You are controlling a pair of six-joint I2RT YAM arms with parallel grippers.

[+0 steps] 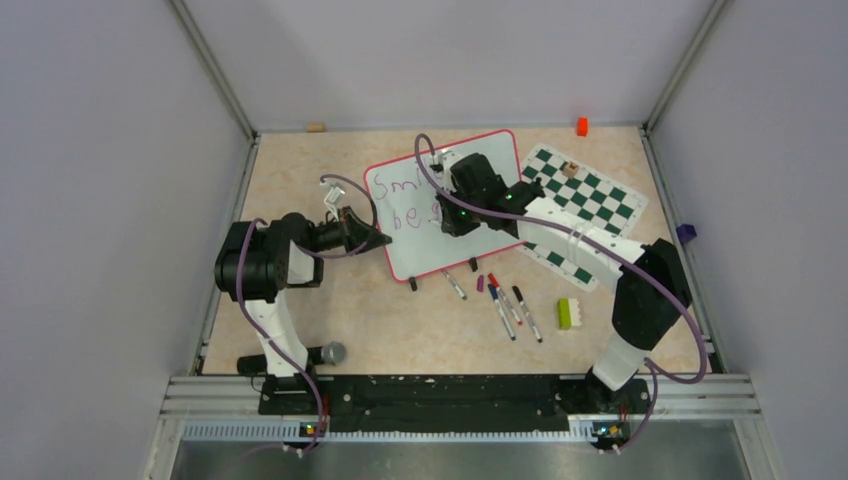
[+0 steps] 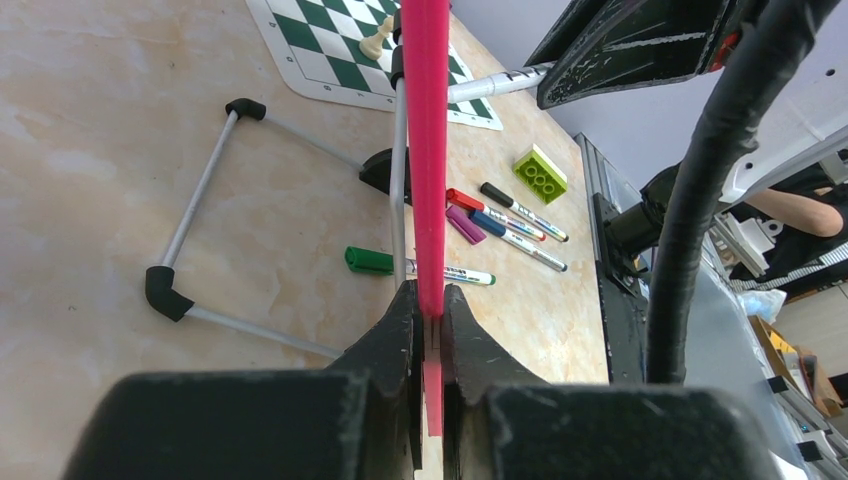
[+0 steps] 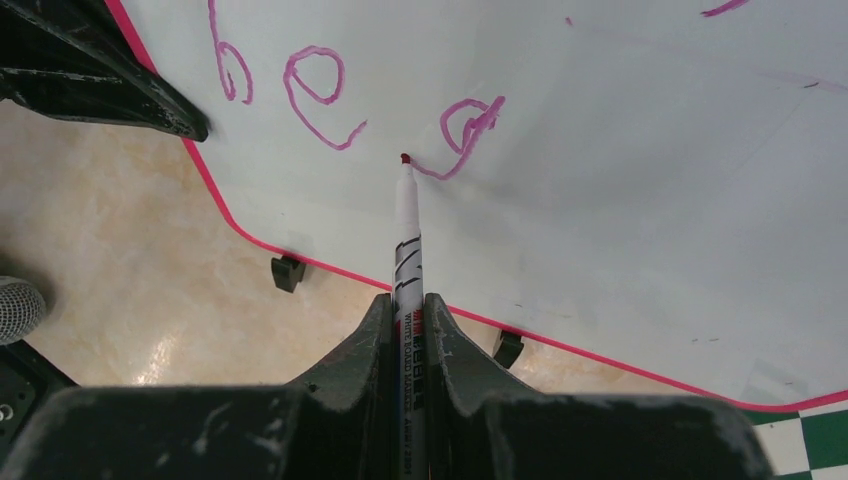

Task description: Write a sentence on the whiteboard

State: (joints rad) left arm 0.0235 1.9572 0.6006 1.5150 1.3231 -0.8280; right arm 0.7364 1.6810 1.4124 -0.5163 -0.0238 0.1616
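Left fingers (image 2: 395, 340) clench the whiteboard (image 1: 425, 250) edge-on; right fingers (image 3: 455, 340) clamp a marker (image 3: 407, 220) lengthwise, tip pointing at the sentence (image 3: 468, 128).

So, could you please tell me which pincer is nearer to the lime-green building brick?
Right. The right pincer holds a marker over the middle of the whiteboard, up and to the left of the brick. The left pincer clamps the whiteboard's left rim, farther away.

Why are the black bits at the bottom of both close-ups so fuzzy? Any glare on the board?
Left wrist view: left fingers sit near the lens, hence soft; loose markers beyond are sharp. Right wrist view: right fingers likewise soft; whiteboard shows faint sheen, lettering crisp.
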